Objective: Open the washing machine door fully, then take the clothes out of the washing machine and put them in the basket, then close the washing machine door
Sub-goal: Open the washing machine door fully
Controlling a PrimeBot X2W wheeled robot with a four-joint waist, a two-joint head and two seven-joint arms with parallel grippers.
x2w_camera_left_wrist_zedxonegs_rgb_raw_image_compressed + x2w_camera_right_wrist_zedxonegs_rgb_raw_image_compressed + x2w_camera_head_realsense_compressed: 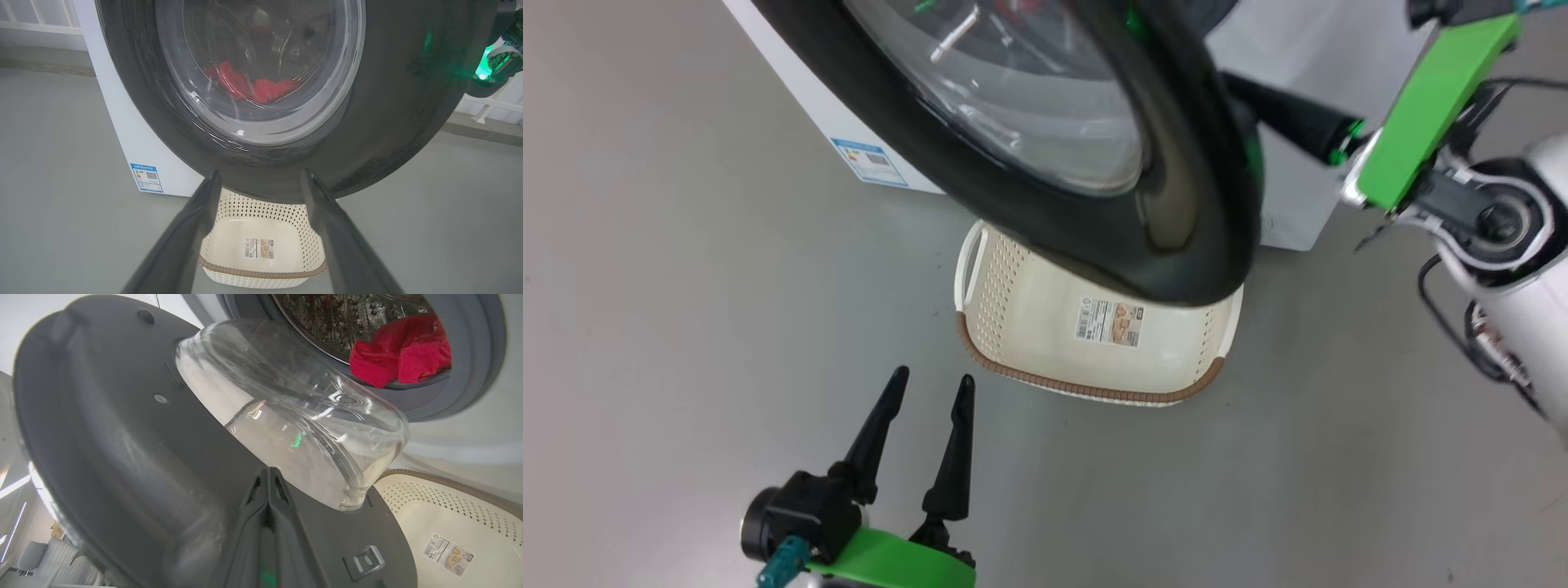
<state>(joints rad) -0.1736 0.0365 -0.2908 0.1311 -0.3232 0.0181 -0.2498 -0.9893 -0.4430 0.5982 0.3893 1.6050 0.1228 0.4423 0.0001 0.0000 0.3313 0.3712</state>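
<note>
The washing machine door (1176, 229), a black rim around a clear glass bowl, stands partly swung out from the white washing machine (122, 134). My right gripper (268, 473) is shut, and its joined fingertips rest against the door's grey inner face (122, 437) just below the glass bowl (294, 416). Red clothes (400, 351) lie in the steel drum, and they also show through the door glass as red clothes (253, 85). The cream basket (1094, 343) sits on the floor under the door. My left gripper (927, 384) hangs open in front of the basket, holding nothing.
A grey rubber ring (470, 375) frames the drum opening. A blue label (870, 162) marks the machine's lower corner. Grey floor (686, 327) spreads to the left and in front of the basket. My right arm (1486, 212) reaches in from the right.
</note>
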